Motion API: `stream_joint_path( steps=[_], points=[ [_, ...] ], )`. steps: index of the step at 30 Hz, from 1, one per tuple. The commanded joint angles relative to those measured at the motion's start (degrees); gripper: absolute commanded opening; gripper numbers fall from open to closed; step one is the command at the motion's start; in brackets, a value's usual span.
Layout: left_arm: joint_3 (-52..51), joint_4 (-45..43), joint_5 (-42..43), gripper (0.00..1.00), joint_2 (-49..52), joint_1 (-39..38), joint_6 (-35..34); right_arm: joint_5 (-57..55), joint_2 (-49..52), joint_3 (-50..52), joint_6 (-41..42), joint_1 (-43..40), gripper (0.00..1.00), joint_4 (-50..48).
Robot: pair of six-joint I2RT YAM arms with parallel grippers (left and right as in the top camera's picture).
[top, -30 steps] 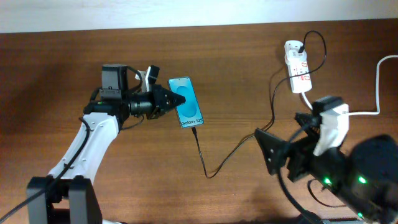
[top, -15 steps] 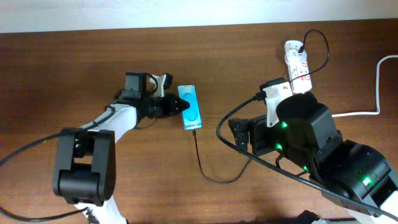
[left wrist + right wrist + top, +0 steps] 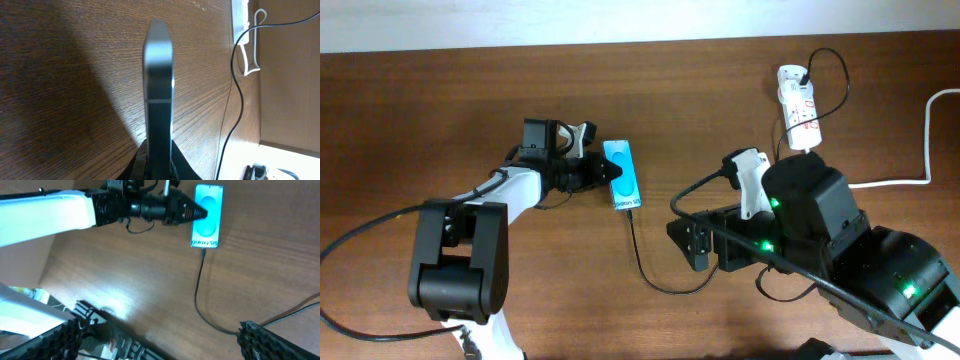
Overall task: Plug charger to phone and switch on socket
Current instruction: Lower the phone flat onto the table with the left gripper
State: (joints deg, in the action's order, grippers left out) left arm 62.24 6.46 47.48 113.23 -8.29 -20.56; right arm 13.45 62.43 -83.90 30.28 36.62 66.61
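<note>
The phone (image 3: pixel 622 174), cyan screen up and slightly tilted, lies left of centre. My left gripper (image 3: pixel 598 171) is shut on its left side. In the left wrist view the phone (image 3: pixel 159 85) shows edge-on between the jaws (image 3: pixel 159 167). The charger cable (image 3: pixel 642 262) runs from the phone's bottom edge, loops under my right arm and reaches a black plug in the socket (image 3: pixel 798 108) at the back right. My right gripper (image 3: pixel 695 243) is open and empty above the cable loop. In the right wrist view, the phone (image 3: pixel 207 215) has the cable tip (image 3: pixel 203 253) at its bottom edge.
A thick white cord (image 3: pixel 927 140) runs from the socket to the right table edge. The socket (image 3: pixel 241 20) and cable (image 3: pixel 234 100) show at the right of the left wrist view. The left arm (image 3: pixel 50 207) crosses the top of the right wrist view.
The left arm has lowered and holds the phone, which now looks narrower and more tilted. The right arm has moved left and forward, its open gripper now over the cable loop.
</note>
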Motion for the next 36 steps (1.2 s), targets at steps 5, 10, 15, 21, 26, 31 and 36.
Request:
stream_joint_path(
  steps=[5,10,15,21,26,31,36],
  points=[
    [0.7,1.9,-0.9,0.13,0.6,0.1,0.9,0.9,0.1,-0.4,1.7,0.0,0.98,0.7],
    [0.7,0.3,1.2,0.12,6.3,0.2,0.9,0.4,0.1,-0.4,1.7,0.0,0.98,0.9],
    [0.7,0.2,1.3,0.18,7.7,0.2,0.5,-2.1,0.1,-0.4,1.7,0.0,0.98,1.5],
    [0.7,0.2,1.1,0.31,7.7,0.2,0.5,-2.1,0.1,-0.4,1.7,0.0,0.99,1.6],
    [0.7,1.3,0.6,0.31,7.7,2.1,-1.9,-2.1,0.1,-0.4,1.7,0.0,0.98,1.6],
    [0.7,5.9,0.7,0.35,7.7,5.1,-1.9,-2.1,0.1,-0.4,1.7,0.0,0.98,1.6],
    [1.4,7.0,2.6,0.36,7.7,4.9,-2.1,-2.1,0.1,-0.4,1.7,0.0,0.98,1.6]
  ],
)
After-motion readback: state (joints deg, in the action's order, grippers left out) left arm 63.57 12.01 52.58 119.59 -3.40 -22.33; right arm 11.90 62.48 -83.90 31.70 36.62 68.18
